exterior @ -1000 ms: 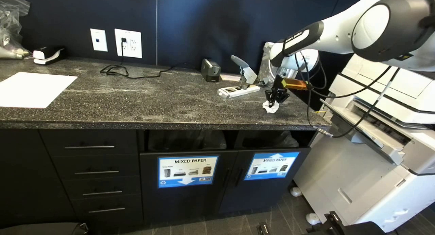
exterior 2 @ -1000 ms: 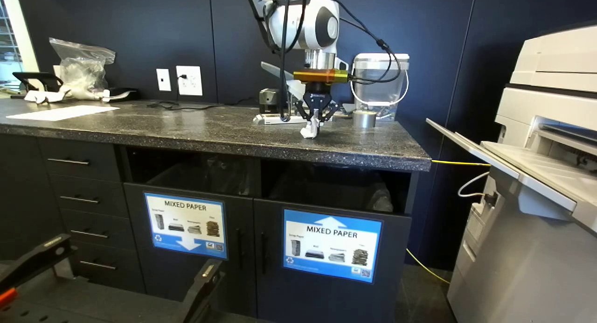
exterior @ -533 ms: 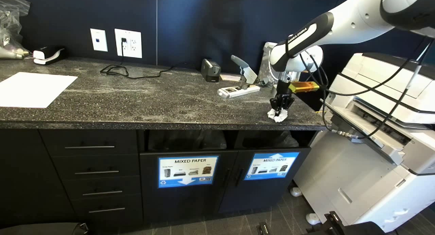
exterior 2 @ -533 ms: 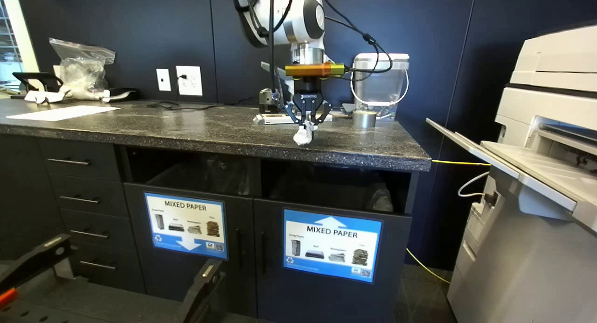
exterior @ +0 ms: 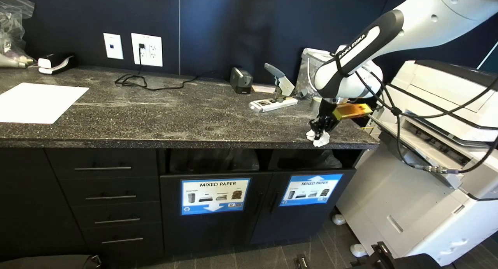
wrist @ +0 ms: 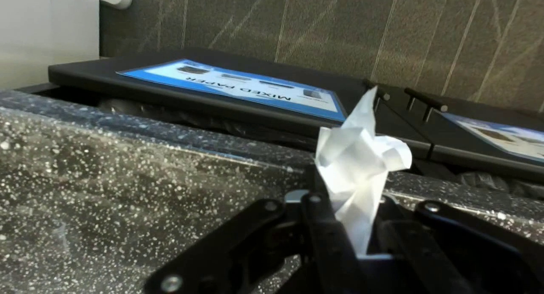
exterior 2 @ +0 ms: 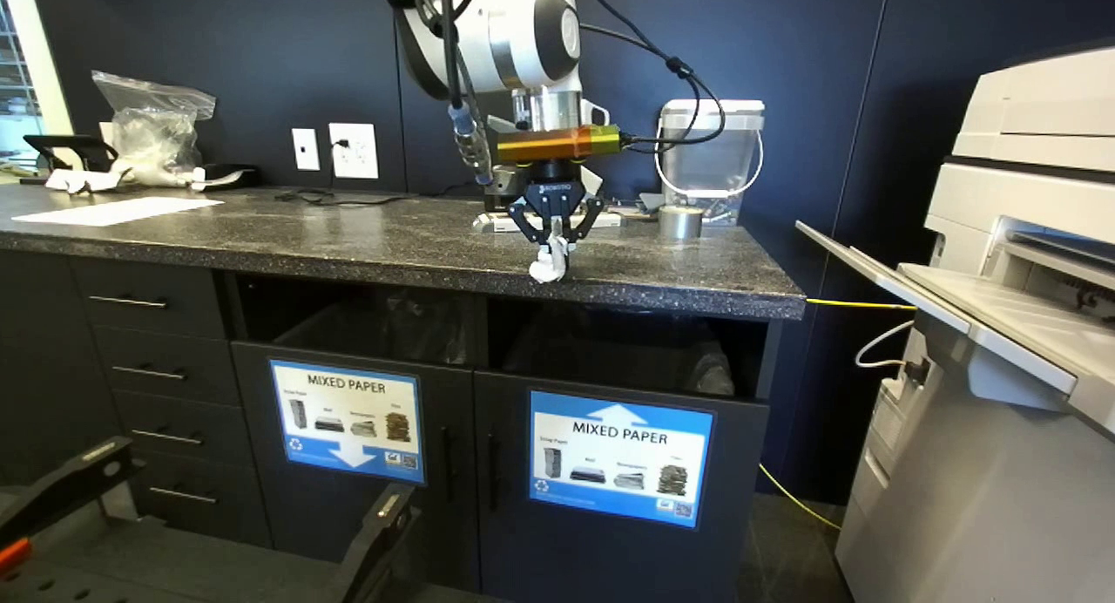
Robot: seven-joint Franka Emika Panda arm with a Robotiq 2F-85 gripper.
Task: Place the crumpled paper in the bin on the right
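My gripper (exterior 2: pixel 556 247) is shut on a white crumpled paper wad (exterior 2: pixel 547 267), its upper part pinched between the fingers. The crumpled paper sticks out past the fingertips in the wrist view (wrist: pixel 357 158). In an exterior view the gripper (exterior: pixel 320 133) and the paper (exterior: pixel 321 140) are at the counter's front edge, above the right-hand opening. The bin on the right is a black panel (exterior 2: pixel 610 551) with a blue and white MIXED PAPER label (exterior 2: pixel 620 459) whose arrow points up. Its open slot (exterior 2: pixel 610 350) lies above the panel, under the countertop. The bin panel also shows in the wrist view (wrist: pixel 85 75).
The speckled counter's front edge (exterior 2: pixel 662 294) overhangs the slot. A similar left panel carries a label (exterior 2: pixel 348 420) with a down arrow. A stapler (exterior: pixel 274 103), a tape roll (exterior 2: pixel 679 222) and a clear bucket (exterior 2: pixel 710 150) stand behind. A printer (exterior: pixel 428 152) stands right.
My gripper has moved with the paper from over the counter towards its front edge and now tilts more outward. The paper stays held.
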